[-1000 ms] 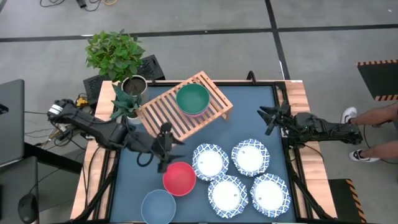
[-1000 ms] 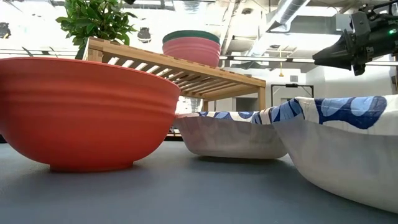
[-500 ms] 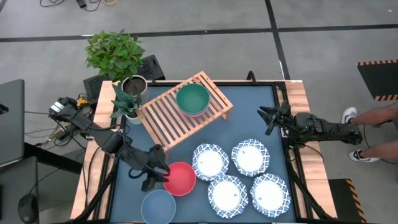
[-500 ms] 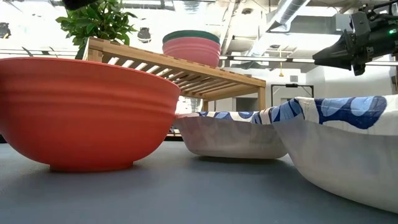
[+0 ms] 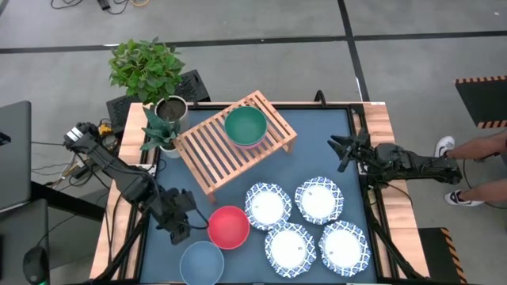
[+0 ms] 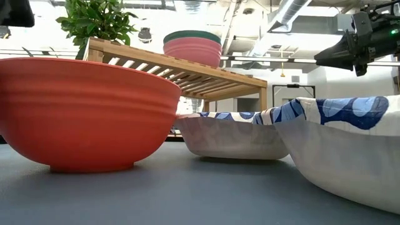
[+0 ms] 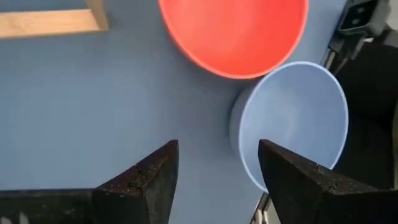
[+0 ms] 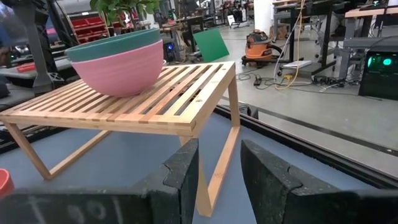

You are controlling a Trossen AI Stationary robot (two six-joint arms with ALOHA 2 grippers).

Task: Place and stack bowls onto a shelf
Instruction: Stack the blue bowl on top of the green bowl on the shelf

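Seen from overhead, your left claw (image 5: 181, 222) hangs low over the dark blue surface (image 5: 317, 150) near its front left corner, just beside the red bowl (image 5: 229, 226) and not touching it. Its wrist camera shows the two fingers (image 7: 149, 177) standing apart with nothing between them, the bare surface below the gap, and the red bowl (image 7: 233, 34) and grey-blue bowl (image 7: 292, 121) ahead. The grey-blue bowl (image 5: 201, 262) sits at the front edge, its rim touching or nearly touching the red one.

Behind them, at the back left of the surface, a potted plant (image 5: 146, 71) and a smaller pot (image 5: 161, 131) stand beside the wooden slatted shelf (image 5: 218, 142), which lies at an angle across the rear of the surface. On its right half the dark green bowl (image 5: 245, 124) is nested inside the pink bowl (image 5: 252, 142); the table-level camera shows the pink bowl (image 6: 192, 51) with the green rim just above it, upright on the slats.

To the right of the red bowl, four white dishes with blue patterned rims (image 5: 305, 226) sit close together in the front right area of the surface, each flat on the surface and none stacked.

At the far right edge, your right claw (image 5: 342, 150) waits above the surface's side rail, pointing toward the shelf. Its fingers (image 8: 186, 171) are parted and hold nothing. Beyond that arm, a person's shoe (image 5: 445, 146) and leg show on the floor.
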